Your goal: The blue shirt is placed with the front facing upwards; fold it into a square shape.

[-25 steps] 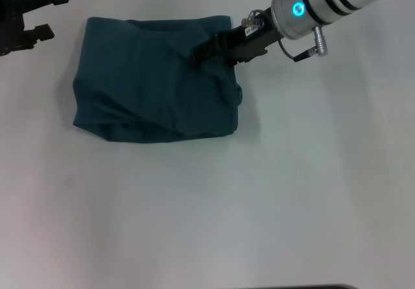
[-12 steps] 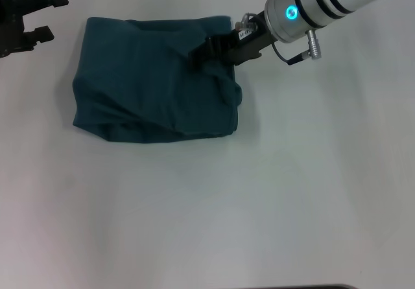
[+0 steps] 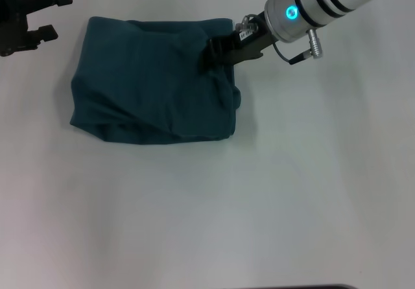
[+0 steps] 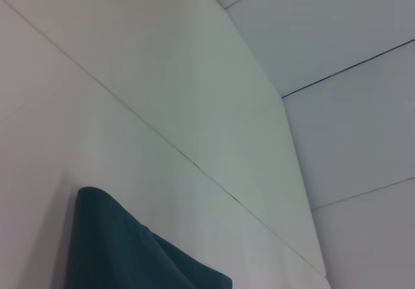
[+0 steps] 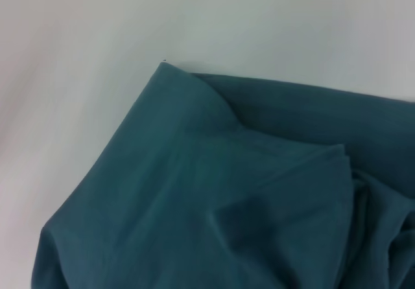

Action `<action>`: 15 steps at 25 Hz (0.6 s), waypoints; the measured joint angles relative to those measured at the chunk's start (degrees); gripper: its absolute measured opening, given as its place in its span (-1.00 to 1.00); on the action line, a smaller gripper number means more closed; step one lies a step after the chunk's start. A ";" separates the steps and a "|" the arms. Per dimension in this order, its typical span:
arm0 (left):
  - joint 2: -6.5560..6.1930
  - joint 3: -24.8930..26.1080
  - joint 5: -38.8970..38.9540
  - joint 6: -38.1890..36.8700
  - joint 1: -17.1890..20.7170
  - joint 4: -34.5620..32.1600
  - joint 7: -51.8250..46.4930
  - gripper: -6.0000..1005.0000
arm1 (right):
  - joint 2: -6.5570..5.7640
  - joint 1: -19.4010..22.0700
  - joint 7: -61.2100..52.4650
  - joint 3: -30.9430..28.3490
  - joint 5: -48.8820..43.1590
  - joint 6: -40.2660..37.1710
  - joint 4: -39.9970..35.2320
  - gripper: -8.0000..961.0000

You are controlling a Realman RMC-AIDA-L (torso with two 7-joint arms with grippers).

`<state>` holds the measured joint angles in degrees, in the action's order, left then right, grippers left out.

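Note:
The blue shirt [image 3: 155,81] lies folded into a rough, rumpled rectangle on the white table [image 3: 259,205], with no lettering showing. My right gripper [image 3: 212,49] reaches in from the upper right and sits over the shirt's far right corner, low on the cloth. The right wrist view is filled with the shirt's [image 5: 214,198] creased folds and one folded corner. My left gripper [image 3: 53,15] is parked at the far left, off the shirt and open with nothing in it. The left wrist view catches only a corner of the shirt [image 4: 123,250].
Bare white tabletop surrounds the shirt in front and to the right. A dark strip [image 3: 298,287] shows at the near edge of the head view. In the left wrist view, white wall panels [image 4: 292,56] rise behind the table.
My right gripper has drawn back to the right, from nearer the shirt's middle to its far right corner. The shirt's left edge has shifted slightly left. The left arm has barely moved.

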<state>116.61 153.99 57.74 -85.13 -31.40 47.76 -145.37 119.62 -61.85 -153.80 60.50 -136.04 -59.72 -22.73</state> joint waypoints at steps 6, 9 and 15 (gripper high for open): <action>0.02 -0.01 0.00 0.07 0.04 -0.04 0.00 0.87 | -0.26 0.38 -0.06 0.11 0.01 -0.02 -1.52 -0.54; 0.02 -0.01 0.00 0.24 0.17 -0.04 0.00 0.87 | -0.28 0.41 -0.07 0.15 -0.03 -0.03 -2.05 -0.65; 0.00 0.27 0.00 0.45 0.39 -0.04 0.00 0.87 | -0.27 0.59 -0.07 0.09 0.07 -1.44 -4.76 -0.86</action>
<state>116.61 154.26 57.74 -84.68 -31.01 47.72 -145.37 119.35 -61.26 -153.87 60.60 -135.96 -61.16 -27.49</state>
